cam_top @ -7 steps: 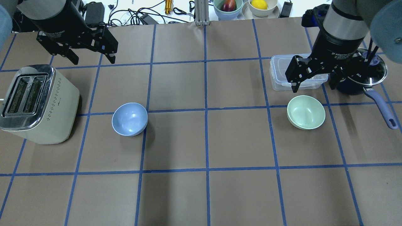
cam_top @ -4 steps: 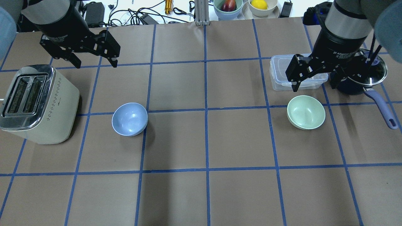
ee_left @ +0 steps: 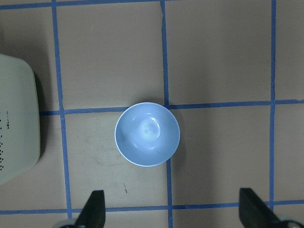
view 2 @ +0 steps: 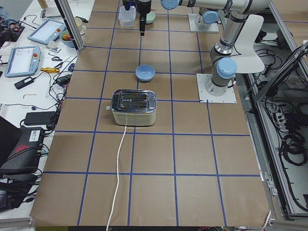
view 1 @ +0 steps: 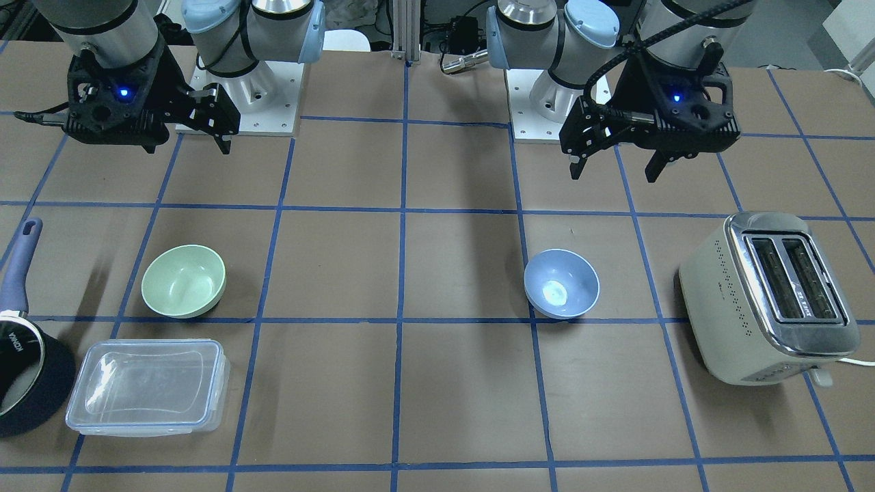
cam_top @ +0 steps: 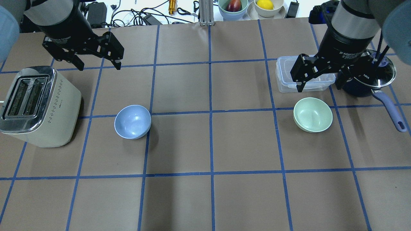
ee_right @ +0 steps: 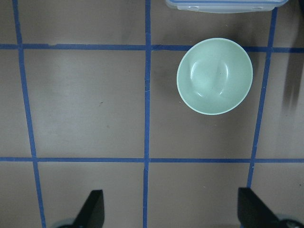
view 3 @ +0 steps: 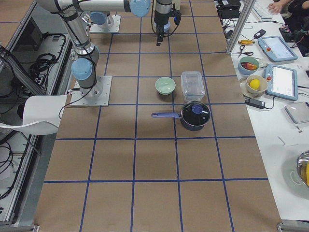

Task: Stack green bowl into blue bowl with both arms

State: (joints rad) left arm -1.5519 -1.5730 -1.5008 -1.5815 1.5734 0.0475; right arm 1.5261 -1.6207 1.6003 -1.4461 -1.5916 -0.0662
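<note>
The green bowl (cam_top: 313, 114) stands upright on the brown table at the right, and shows in the right wrist view (ee_right: 214, 76). The blue bowl (cam_top: 132, 121) stands upright at the left, apart from it, and shows in the left wrist view (ee_left: 147, 134). My left gripper (cam_top: 99, 65) is open and empty, high above the table, behind and to the left of the blue bowl. My right gripper (cam_top: 319, 88) is open and empty, high above the table just behind the green bowl.
A cream toaster (cam_top: 35, 106) stands left of the blue bowl. A clear lidded container (cam_top: 285, 77) and a dark blue saucepan (cam_top: 369, 83) with a long handle sit behind the green bowl. Bowls of fruit (cam_top: 233, 6) and cables lie beyond the far edge.
My left gripper has shifted a little to the right and toward the blue bowl. My right gripper has shifted only slightly. Both bowls are where they were.
</note>
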